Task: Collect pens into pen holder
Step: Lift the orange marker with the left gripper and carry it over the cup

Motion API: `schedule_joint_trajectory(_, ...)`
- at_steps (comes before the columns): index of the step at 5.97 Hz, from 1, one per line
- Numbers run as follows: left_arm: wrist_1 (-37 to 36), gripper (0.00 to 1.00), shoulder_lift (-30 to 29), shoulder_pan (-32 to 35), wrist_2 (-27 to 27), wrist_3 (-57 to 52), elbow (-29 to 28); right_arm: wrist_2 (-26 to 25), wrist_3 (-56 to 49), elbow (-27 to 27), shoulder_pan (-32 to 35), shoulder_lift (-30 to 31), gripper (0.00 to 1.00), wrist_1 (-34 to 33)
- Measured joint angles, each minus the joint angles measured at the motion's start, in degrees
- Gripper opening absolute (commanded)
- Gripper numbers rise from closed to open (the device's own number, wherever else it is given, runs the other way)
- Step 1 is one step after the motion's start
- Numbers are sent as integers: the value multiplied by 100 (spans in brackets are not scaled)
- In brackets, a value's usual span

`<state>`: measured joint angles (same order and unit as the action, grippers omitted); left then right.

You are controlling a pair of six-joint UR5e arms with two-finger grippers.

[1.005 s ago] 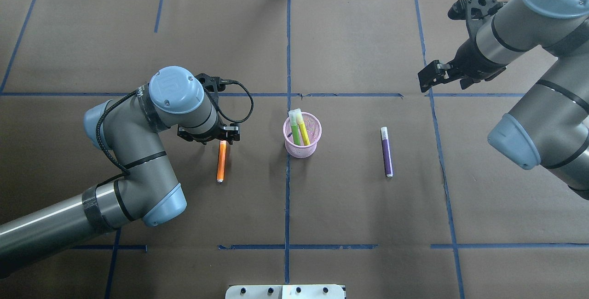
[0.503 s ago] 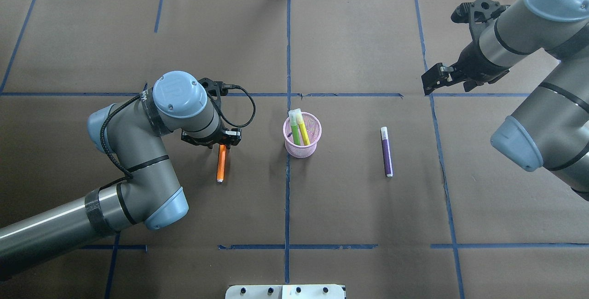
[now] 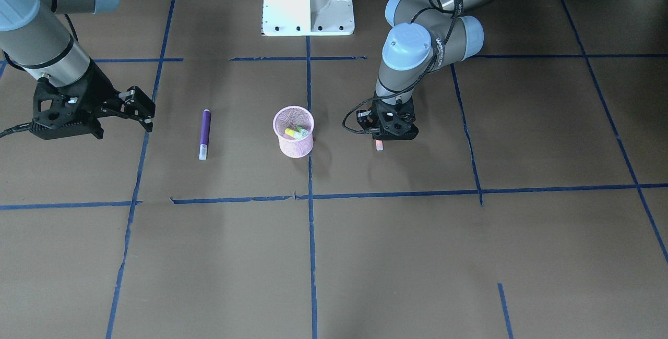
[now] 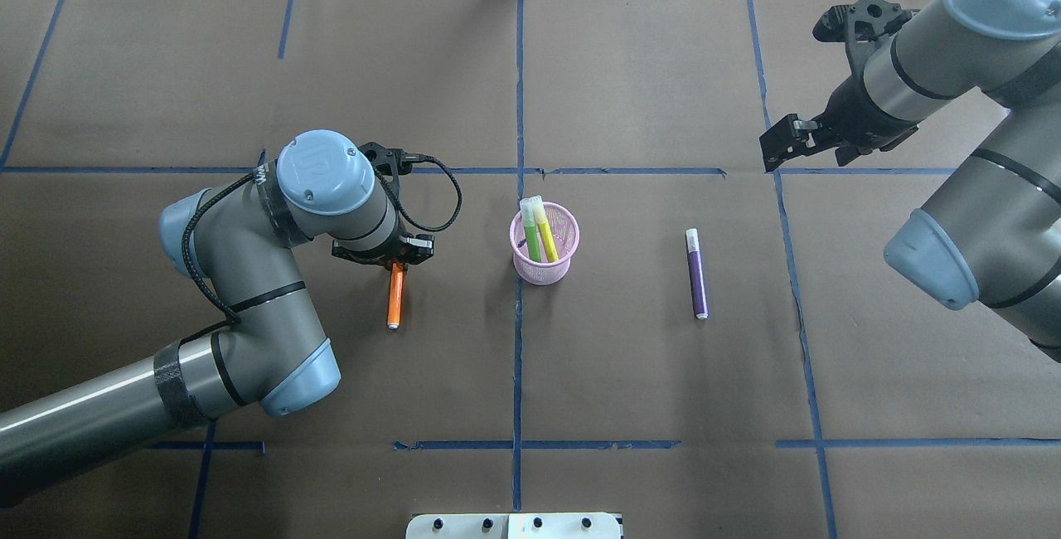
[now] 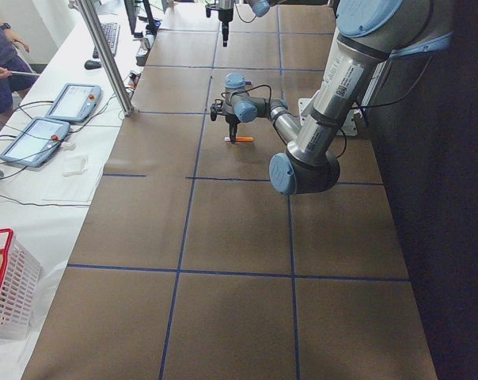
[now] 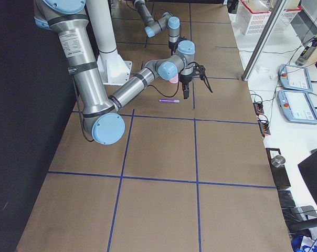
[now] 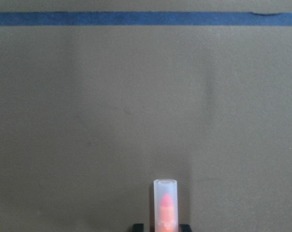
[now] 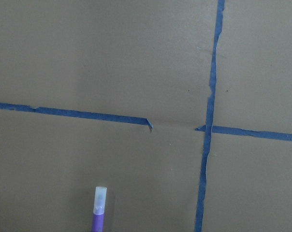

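Left hand (image 4: 398,259) closed on the capped end of the orange pen (image 4: 394,298), which lies on the bench (image 4: 630,373). Pink cup (image 4: 545,270), centre, holds a green pen (image 4: 531,242) and a yellow pen (image 4: 546,239). Purple pen (image 4: 697,278) lies flat beyond. Right hand (image 4: 775,151) open, empty.

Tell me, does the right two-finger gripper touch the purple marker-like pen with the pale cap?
Apart. The overhead view shows the right gripper far from the purple pen, with bare brown table between them.

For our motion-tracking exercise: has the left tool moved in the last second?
Yes. In the overhead view the left tool has shifted away from the horizontal tape line, covering more of the orange pen.
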<state>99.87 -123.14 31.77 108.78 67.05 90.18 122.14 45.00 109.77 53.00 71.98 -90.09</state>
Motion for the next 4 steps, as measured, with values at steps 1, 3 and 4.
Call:
schedule_joint_trajectory(1, -6, 0, 0, -4, 5, -5, 25, -4, 0, 0, 0, 0, 100, 0)
schedule_joint_trajectory(3, -47, 0, 0, 123, -62, 17, 341, -23, 8, 5, -2, -6, 100, 0)
schedule_joint_trajectory(4, -53, 0, 3, 238, -370, 66, 658, -55, 20, 13, -4, -6, 100, 0)
